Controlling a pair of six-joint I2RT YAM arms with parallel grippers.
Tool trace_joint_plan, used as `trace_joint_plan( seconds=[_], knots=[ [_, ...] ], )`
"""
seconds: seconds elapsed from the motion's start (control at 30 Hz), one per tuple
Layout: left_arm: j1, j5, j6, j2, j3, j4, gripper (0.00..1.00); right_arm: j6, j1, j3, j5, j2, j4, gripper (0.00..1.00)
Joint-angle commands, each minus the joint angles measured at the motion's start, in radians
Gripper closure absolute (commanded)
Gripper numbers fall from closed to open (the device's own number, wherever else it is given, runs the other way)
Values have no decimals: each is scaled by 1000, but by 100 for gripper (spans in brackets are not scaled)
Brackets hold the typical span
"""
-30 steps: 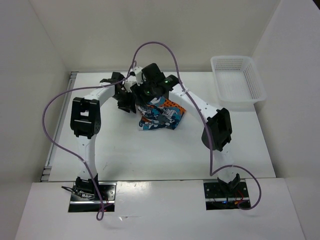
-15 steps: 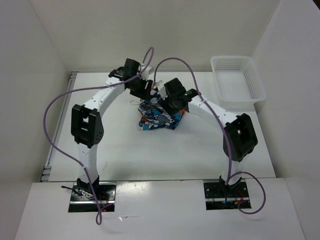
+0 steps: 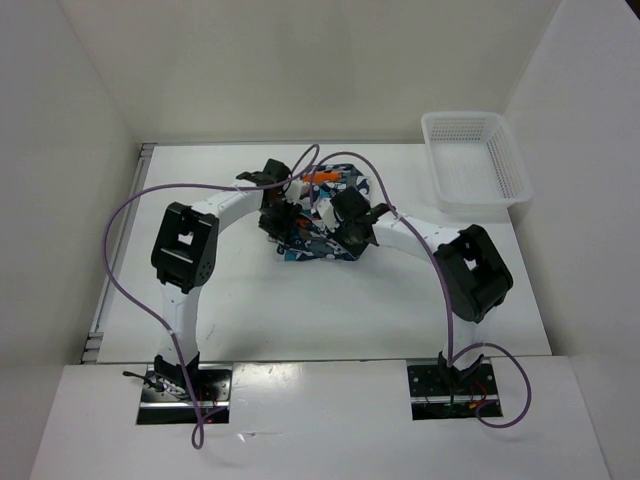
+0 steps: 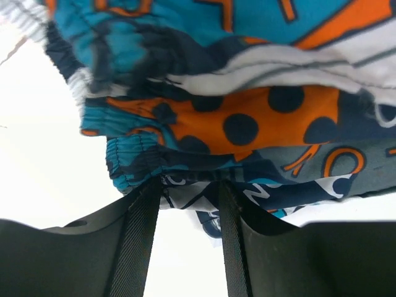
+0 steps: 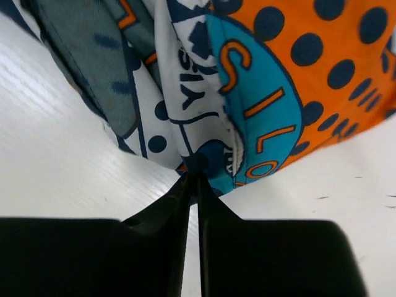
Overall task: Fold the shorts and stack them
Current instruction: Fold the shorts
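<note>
Open table (image 3: pixel 250 300) rings the shorts (image 3: pixel 312 247); basket (image 3: pixel 476 160) stands well apart.

Soft shorts (image 3: pixel 316 240) in a busy cartoon print of blue, dark-dotted orange, white, grey and black, bunched in a crumpled, unfolded heap toward the far middle of the white surface (image 3: pixel 250 300), gathered waistband showing.

On shorts (image 5: pixel 260 111): black "YIS" on white; orange "S", "O" on blue.
</note>
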Motion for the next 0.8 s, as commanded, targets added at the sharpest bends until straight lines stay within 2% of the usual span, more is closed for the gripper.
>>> trace_joint_plan(
  seconds=[0.0, 0.03, 0.07, 0.23, 0.3, 0.37, 0.43, 0.47, 0.5, 0.53, 0.57, 0.67, 0.77],
  knots=[
    [3, -12, 5, -29, -62, -8, 50, -22, 7, -31, -69, 14, 48, 92],
    [3, 5, 5, -39, -73, -8, 49, -22, 7, -31, -69, 14, 48, 98],
    [3, 5, 5, -48, -91, -8, 48, -33, 7, -31, -80, 14, 48, 100],
    [3, 18, 5, -123, -115, -17, 43, -114, 7, -11, -31, -30, 14, 100],
    [3, 9, 5, -123, -115, -29, 43, -153, 7, -31, -12, -96, 31, 100],
    [3, -5, 5, -111, -105, -52, 43, -215, 7, -87, -12, -191, 65, 100],
    [13, 68, 5, -102, -93, -81, 43, -271, 7, -165, -66, -266, 98, 100],
    [24, 99, 5, -117, -72, -90, 43, -304, 7, -184, -130, -299, 98, 84],
    [35, 126, 5, -138, -61, -113, 43, -305, 7, -193, -152, -338, 68, 64],
    [47, 151, 5, -149, -49, -129, 41, -305, 7, -193, -164, -339, 48, 50],
    [70, 186, 5, -160, -37, -142, 40, -305, 7, -181, -179, -350, 24, 43],
    [127, 281, 5, -216, -23, -192, 39, -305, -21, -123, -225, -365, -43, 39],
    [185, 353, 5, -246, -50, -201, 38, -280, -21, -63, -335, -380, -12, 37]
  ],
)
